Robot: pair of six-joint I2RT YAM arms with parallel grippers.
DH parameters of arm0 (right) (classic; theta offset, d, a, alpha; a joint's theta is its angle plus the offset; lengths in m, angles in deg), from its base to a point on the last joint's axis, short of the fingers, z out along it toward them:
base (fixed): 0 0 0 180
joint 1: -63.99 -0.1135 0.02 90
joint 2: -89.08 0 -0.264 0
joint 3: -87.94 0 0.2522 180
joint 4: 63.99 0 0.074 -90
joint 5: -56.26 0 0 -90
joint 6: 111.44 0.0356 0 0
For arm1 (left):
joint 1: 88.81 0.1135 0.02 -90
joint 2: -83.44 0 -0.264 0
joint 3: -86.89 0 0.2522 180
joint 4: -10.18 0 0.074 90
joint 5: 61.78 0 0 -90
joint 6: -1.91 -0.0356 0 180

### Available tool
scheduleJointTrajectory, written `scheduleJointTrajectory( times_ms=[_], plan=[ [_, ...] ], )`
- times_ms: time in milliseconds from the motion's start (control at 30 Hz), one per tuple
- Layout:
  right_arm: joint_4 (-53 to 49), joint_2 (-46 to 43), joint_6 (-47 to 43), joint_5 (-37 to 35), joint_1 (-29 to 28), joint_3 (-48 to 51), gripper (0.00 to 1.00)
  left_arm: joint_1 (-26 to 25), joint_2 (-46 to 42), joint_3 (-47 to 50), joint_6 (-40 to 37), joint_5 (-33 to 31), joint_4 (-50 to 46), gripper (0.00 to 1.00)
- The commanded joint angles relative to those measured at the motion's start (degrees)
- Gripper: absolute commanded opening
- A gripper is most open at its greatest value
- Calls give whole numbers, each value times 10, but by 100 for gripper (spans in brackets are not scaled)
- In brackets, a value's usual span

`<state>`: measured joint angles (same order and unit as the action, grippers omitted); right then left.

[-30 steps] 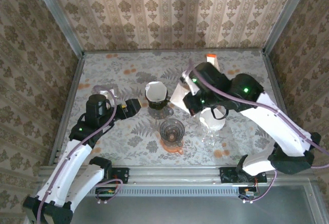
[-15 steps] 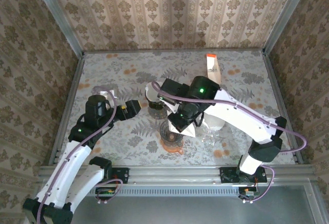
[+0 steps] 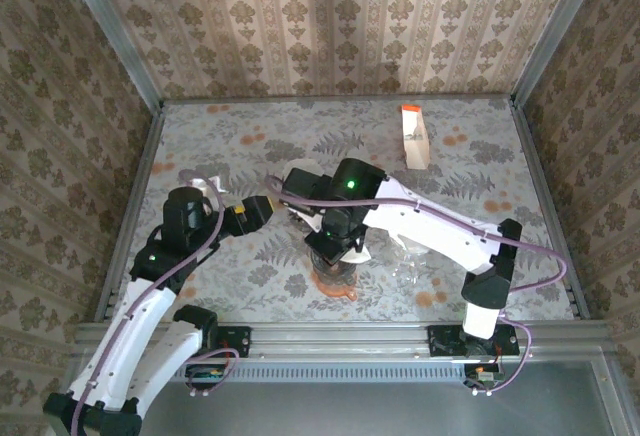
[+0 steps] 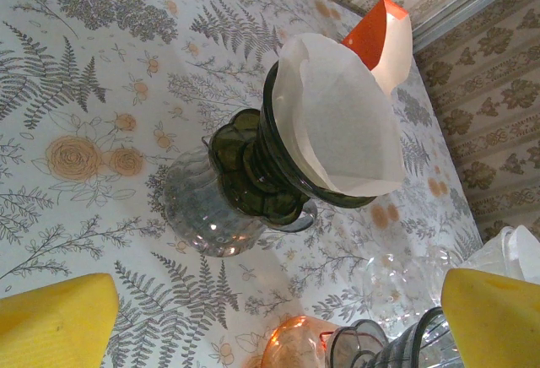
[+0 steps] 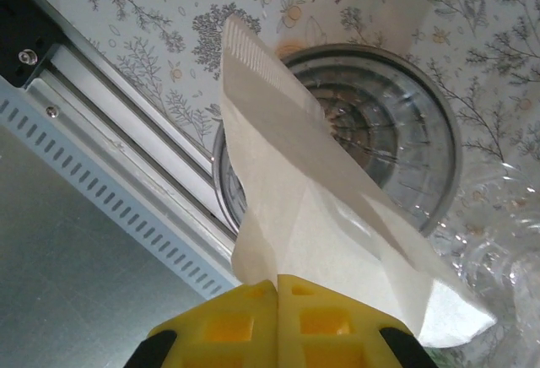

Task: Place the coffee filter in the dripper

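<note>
Flowered cloth covers the table (image 3: 200, 136), walled in by patterned paper. The right claw (image 5: 277, 300) is shut on the filter (image 5: 312, 208), pinching one corner. The paper is folded flat and hangs over the clear dripper (image 5: 439, 132), slanting across its near rim rather than into the bowl. From above, the right arm covers most of that dripper. The left claw (image 3: 250, 212) stands wide open and empty, near a green dripper (image 4: 278, 165) that already has a paper (image 4: 337, 115) in it.

The main risk, as I judge it, is letting go too early. A flat filter would likely bridge the rim or slide off toward the table's near edge, since much of it overhangs that side. It has not opened into a cone, so pressing it down could crumple it. A hard push off centre might also tip the dripper. The right arm passes close to the green dripper, and a careless swing could knock it.
</note>
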<state>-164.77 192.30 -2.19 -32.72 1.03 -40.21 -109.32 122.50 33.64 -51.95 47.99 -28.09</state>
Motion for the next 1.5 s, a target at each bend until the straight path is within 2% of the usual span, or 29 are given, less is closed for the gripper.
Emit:
scheduleJointTrajectory(
  times_ms=[0,467,667,867,1000,1233,1467],
  plan=[
    [18,3,-3,17,-3,8,0,6,-8,5,-13,12,-4,100],
    [88,-20,12,25,-2,104,0,6,-6,15,-5,28,8,100],
    [122,-33,19,22,7,136,0,6,7,16,-8,74,8,89],
    [146,-48,21,24,13,162,0,3,31,39,-1,146,15,82],
    [157,-55,23,24,15,176,0,-18,40,61,13,197,66,83],
    [170,-65,26,26,17,189,0,-70,58,76,22,218,124,87],
    [181,-78,31,27,17,201,11,-108,96,72,19,216,149,82]
  ],
)
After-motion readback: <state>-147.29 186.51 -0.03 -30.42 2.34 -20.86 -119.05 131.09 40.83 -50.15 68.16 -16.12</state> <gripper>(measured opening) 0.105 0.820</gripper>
